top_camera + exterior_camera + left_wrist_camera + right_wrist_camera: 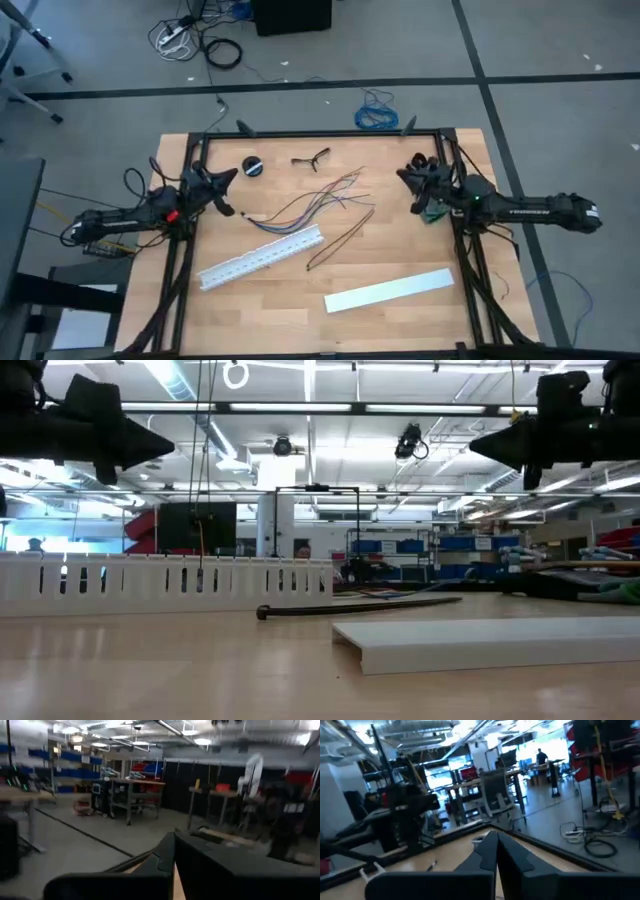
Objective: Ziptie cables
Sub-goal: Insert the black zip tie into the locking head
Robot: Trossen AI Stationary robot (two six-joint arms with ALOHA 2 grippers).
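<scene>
The cables (318,200), a loose bunch of thin grey, purplish and dark wires, lie spread on the wooden table (300,320) at its middle. One dark wire (342,238) loops toward the near side. My left gripper (228,182) is raised at the table's left side, left of the bunch, and is shut and empty; its fingertips meet in the left wrist view (171,845). My right gripper (403,177) hangs raised at the right side, right of the bunch, also shut and empty (495,842). In the low view both hang well above the tabletop.
A white slotted strip (262,258) lies slanted near the cables on their near side. A flat white cover (388,290) lies nearer the front right. A small black round part (252,166) and a small dark tool (312,158) sit near the far edge. A black frame (320,134) rims the table.
</scene>
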